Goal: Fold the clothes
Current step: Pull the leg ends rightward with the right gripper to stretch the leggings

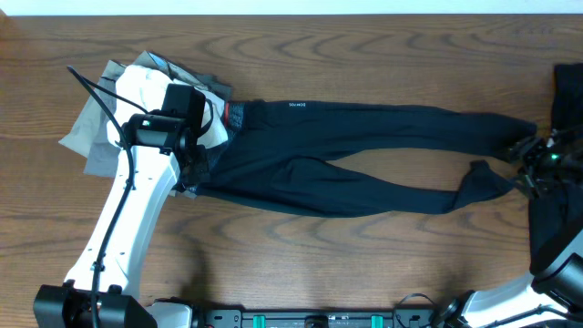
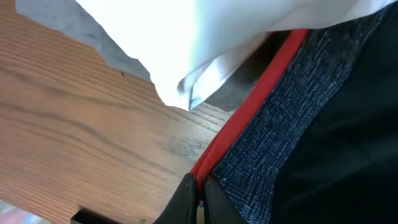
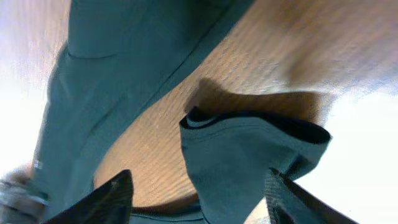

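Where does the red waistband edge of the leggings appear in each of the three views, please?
Overhead: red waistband edge, left of centre, at the leggings' left end.
Left wrist: a diagonal stripe from upper right down to the left end effector.
Right wrist: not visible.
Shared landmark: the black leggings, seen in all three views.

The wood-grain table carried black leggings laid flat — coral-edged waistband at the left gripper's fingers, one folded cuff between the right gripper's fingers. Just beyond the left fingers lay a white piece over a grey piece.
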### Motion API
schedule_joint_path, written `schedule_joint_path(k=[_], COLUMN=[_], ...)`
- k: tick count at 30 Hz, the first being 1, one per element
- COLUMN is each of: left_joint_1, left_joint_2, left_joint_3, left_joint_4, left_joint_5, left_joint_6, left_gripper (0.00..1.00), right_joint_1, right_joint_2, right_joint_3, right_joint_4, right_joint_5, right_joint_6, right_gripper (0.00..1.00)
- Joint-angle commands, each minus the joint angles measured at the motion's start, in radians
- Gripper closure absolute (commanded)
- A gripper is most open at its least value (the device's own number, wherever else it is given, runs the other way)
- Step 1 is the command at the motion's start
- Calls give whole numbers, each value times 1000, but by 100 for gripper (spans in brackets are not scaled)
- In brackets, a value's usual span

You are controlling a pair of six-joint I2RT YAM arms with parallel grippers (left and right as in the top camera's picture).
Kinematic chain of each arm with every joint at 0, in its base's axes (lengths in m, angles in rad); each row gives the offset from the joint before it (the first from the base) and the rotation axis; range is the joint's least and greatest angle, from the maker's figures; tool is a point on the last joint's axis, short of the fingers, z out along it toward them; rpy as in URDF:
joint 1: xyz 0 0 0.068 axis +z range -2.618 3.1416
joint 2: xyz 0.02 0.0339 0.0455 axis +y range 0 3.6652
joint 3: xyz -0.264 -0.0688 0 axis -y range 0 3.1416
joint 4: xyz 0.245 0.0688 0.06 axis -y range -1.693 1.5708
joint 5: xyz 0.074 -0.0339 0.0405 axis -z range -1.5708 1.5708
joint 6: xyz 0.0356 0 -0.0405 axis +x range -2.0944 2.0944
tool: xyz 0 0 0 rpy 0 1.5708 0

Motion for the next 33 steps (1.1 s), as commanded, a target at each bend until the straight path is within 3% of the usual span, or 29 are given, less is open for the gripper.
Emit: schedule_joint_path(k=[1, 5, 9, 10, 14, 17, 19, 22, 23, 24, 25, 26, 30, 33], left_joint_1=[4, 4, 4, 4, 4, 4, 4, 4, 4, 4, 4, 4, 4, 4], left_joint_2=[1, 1, 1, 1, 1, 1, 1, 1, 1, 1, 1, 1, 1, 1], left_joint_3=[12, 12, 12, 12, 12, 12, 12, 12, 12, 12, 12, 12, 12, 12], left_joint_4=[5, 8, 8, 9, 6, 5, 5, 5, 5, 6, 6, 9, 20, 20], left_joint_5=[-25, 0, 0, 0, 0, 0, 0, 0, 0, 0, 0, 0, 0, 0], left_joint_6=[-9, -9, -9, -9, -9, -9, -9, -9, -9, -9, -9, -9, -9, -9], left_gripper=[94, 94, 94, 94, 94, 94, 94, 94, 94, 94, 94, 94, 94, 94], right_joint_1=[80, 165, 233, 240, 241, 222, 199, 156, 145, 137, 133, 133, 151, 165], right_joint_2=[4, 5, 14, 17, 23, 23, 23, 23, 23, 23, 23, 23, 23, 23], right_joint_3=[-15, -35, -67, -70, -72, -69, -64, -51, -51, -51, -53, -55, -81, -111], right_joint_4=[-1, -1, 63, 73, 73, 75, 74, 74, 73, 66, 58, 51, 73, 110], right_joint_5=[64, 256, 335, 353, 377, 376, 376, 329, 294, 256, 237, 233, 234, 235], right_joint_6=[-25, 77, 136, 160, 183, 183, 182, 150, 127, 110, 107, 107, 108, 117], right_gripper=[25, 19, 26, 31, 73, 92, 99, 97, 81, 57, 46, 41, 39, 48])
